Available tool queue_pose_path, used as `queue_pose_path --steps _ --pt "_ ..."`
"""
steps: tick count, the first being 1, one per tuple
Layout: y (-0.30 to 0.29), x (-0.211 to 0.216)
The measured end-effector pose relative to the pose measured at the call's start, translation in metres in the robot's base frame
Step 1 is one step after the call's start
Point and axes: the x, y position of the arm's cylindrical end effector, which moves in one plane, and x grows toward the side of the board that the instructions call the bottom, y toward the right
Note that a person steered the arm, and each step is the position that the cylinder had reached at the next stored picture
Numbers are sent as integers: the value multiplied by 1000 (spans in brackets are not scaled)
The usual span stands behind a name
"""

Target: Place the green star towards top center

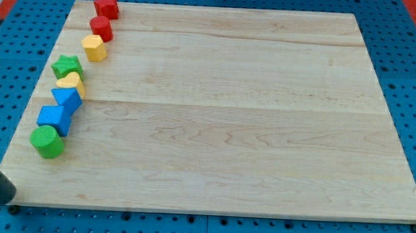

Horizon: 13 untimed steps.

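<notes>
The green star lies near the left edge of the wooden board, in a curved line of blocks. Above it are a yellow hexagon, a red cylinder and a red star. Just below it a yellow block touches it, then a blue triangle, a blue cube and a green cylinder. My dark rod enters at the view's bottom left; my tip is at the board's bottom-left corner, well below the green star and below-left of the green cylinder, touching no block.
A blue perforated table surrounds the board on all sides. All blocks sit along the board's left edge.
</notes>
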Motion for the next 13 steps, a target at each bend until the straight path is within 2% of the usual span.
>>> queue_pose_path --steps 1,5,8,10,11,13 --pt "-27 0" --pt "-29 -40" --pt "-29 -113" --pt "-29 -179" --pt "-9 -209" --pt "23 -233"
